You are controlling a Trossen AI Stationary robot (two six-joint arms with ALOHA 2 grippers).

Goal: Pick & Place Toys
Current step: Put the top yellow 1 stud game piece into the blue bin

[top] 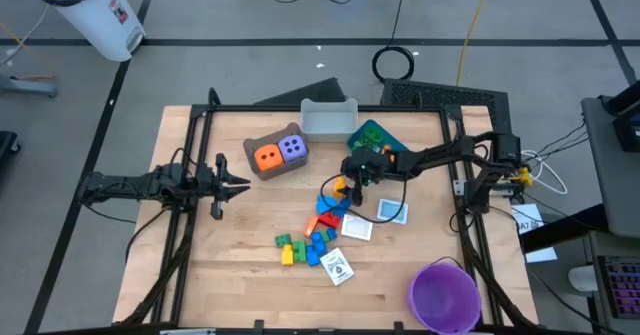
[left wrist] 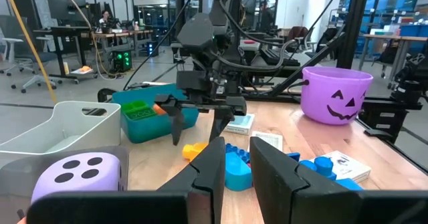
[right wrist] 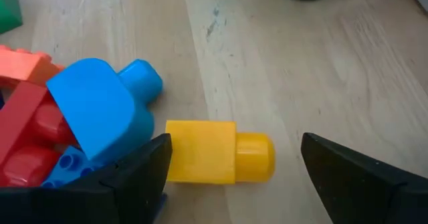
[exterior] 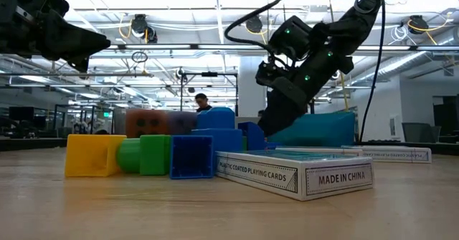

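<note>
A yellow brick (right wrist: 217,158) lies on its side on the table (right wrist: 321,70), at the far end of a pile of red, blue and green bricks (top: 318,225). My right gripper (right wrist: 234,147) hangs open just over it, slanting down, one finger on either side; I see no contact. In the high view this gripper (top: 345,187) is at mid-table. My left gripper (top: 243,185) waits level at the left, partly open and empty. The orange die (top: 267,156) and the purple die (top: 292,147) sit in the brown bin (top: 252,167). White card packs (top: 392,211) lie flat near the pile.
A grey bin (top: 305,115) and a blue bin (top: 397,147) stand at the far edge behind the right gripper. The purple bowl (top: 443,300) is at the near right corner. A blue brick (right wrist: 100,110) and red bricks (right wrist: 27,137) lie close beside one right finger.
</note>
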